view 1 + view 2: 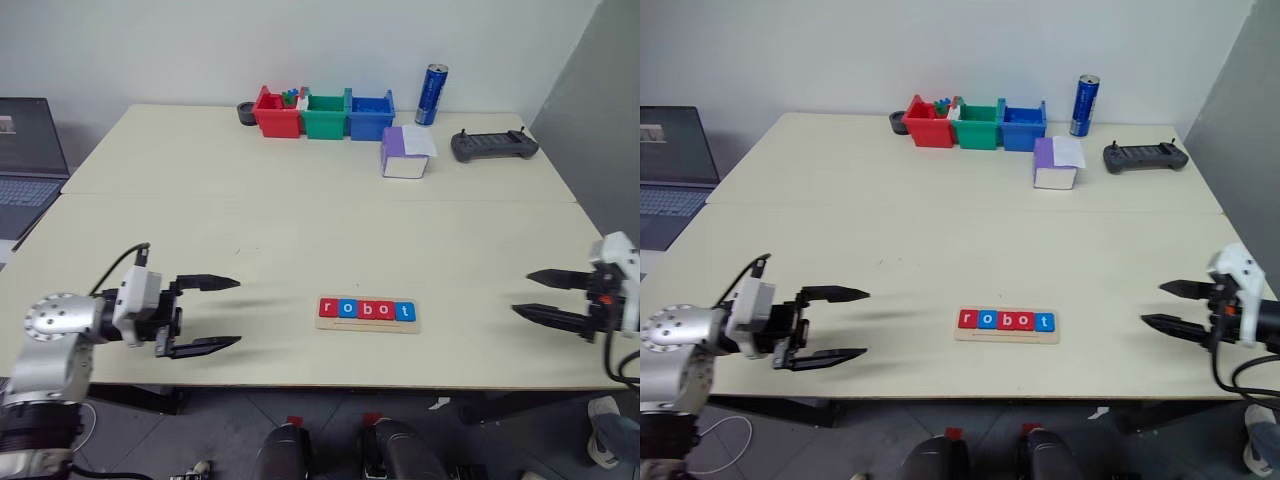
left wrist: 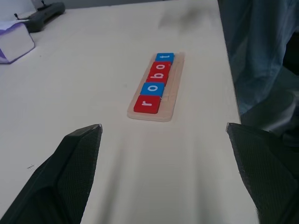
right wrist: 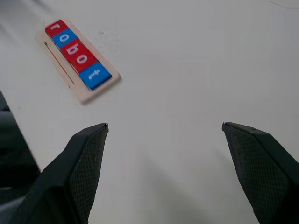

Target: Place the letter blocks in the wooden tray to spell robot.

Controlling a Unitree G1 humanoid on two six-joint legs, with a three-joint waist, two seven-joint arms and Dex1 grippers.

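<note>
All five letter blocks point(image 1: 367, 310) sit in the wooden tray point(image 1: 368, 326) spelling robot; nothing remains. Left gripper point(image 1: 206, 314) and right gripper point(image 1: 541, 295) flank the tray, fingers spread, empty.

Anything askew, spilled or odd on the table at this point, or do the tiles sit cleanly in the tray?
Nothing stands out. The five letter blocks lie flat in a straight row in the wooden tray, reading r-o-b-o-t. Both the left gripper and the right gripper are open and empty, well off to either side.
</note>
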